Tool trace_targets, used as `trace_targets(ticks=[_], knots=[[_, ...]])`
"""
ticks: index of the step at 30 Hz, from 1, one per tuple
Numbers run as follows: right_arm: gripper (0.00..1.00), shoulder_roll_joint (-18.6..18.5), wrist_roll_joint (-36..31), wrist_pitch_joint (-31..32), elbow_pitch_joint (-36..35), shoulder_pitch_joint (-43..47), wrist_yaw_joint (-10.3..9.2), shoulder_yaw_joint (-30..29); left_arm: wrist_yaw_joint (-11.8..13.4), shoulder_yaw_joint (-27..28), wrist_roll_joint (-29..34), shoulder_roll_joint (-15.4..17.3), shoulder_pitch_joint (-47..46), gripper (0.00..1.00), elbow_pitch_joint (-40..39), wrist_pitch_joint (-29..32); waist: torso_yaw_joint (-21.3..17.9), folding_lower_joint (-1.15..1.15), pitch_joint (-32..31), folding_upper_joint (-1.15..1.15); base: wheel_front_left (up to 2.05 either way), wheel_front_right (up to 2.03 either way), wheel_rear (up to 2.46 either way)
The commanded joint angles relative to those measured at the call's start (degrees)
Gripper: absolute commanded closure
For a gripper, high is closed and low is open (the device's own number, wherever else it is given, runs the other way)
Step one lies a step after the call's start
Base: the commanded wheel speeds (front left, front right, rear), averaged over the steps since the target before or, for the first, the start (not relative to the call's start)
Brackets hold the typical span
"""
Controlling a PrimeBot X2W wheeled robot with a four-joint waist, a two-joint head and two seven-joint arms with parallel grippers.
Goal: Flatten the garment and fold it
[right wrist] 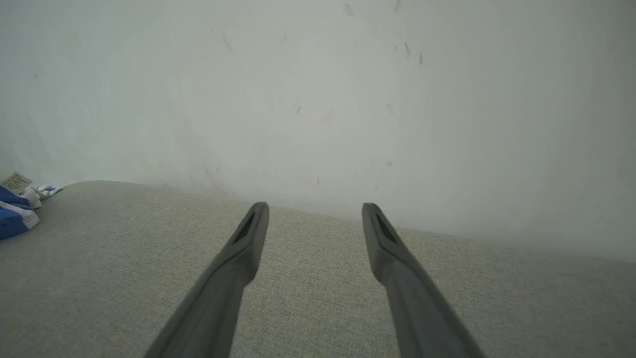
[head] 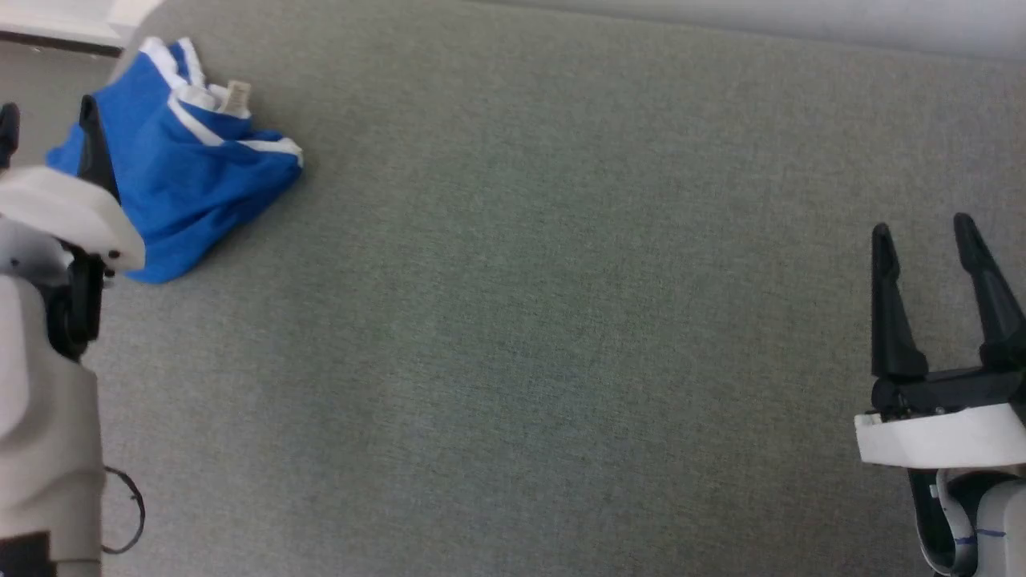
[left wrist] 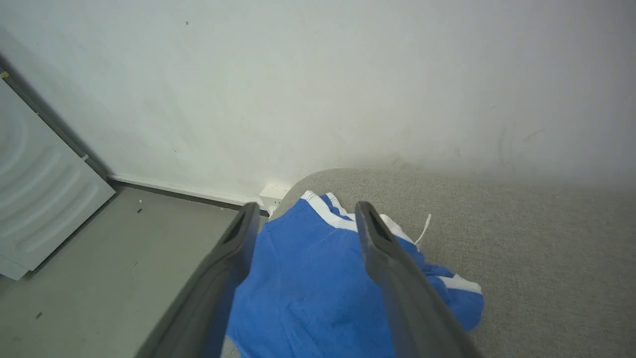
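Left gripper [left wrist: 306, 209]: spread wide, empty, over the crumpled shorts [head: 192, 168] at upper left, probably to grasp them.
Right gripper [head: 922, 226]: wide apart, empty, lower right, idle.

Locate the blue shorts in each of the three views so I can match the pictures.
Head view: shorts at upper left, crumpled on the grey fabric surface.
Left wrist view: shorts at lower centre, seen between the left gripper's open jaws.
Right wrist view: shorts at the far left edge, partly cut off.
Shared landmark: the grey fabric surface meeting the white wall.
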Motion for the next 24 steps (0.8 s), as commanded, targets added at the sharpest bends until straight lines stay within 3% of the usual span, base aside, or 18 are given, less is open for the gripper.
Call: trace_targets(ticks=[1,8,15,20,21,22,24], knots=[[0.00,-0.24,-0.28,-0.57,-0.74,-1.01,-0.09,-0.31,-0.74,-0.45,-0.36,0.95,-2.44,0.00,1.95,1.73,-2.02,-0.01,4.34,0.00,0.00,0.00,0.00],[0.00,-0.76,0.03,-1.41,-2.85,-3.27,-0.09,-1.18,-3.79,-0.98,-4.69,4.49,-11.40,0.00,12.15,16.27,-4.39,-0.01,9.03,0.00,0.00,0.00,0.00],[0.00,-0.95,0.30,-2.24,-3.83,-4.10,-0.10,-1.37,-5.05,-4.35,-8.82,5.40,-16.27,0.00,19.45,31.01,-4.70,-0.01,12.44,0.00,0.00,0.00,0.00],[0.00,-0.90,0.37,-2.84,-3.83,-4.82,-0.10,-1.07,-5.41,-8.88,-12.17,6.60,-17.00,0.00,21.24,35.66,-4.53,-0.01,13.73,0.00,0.00,0.00,0.00],[0.00,-0.90,0.40,-2.96,-3.69,-4.96,-0.11,-0.88,-5.47,-9.36,-13.02,6.93,-17.25,0.35,21.84,36.13,-4.55,-0.01,13.64,0.00,0.00,0.00,0.00],[0.00,-0.89,0.42,-3.08,-3.64,-5.07,-0.11,-0.70,-5.54,-9.98,-13.76,7.40,-17.57,1.00,22.08,36.21,-4.62,-0.01,13.44,0.00,0.00,0.00,0.00],[0.00,-0.77,0.57,-3.32,-3.53,-5.24,-0.11,-0.61,-5.67,-11.06,-14.62,9.08,-18.53,1.00,22.39,35.20,-4.77,-0.01,12.49,0.00,0.00,0.00,0.00]])
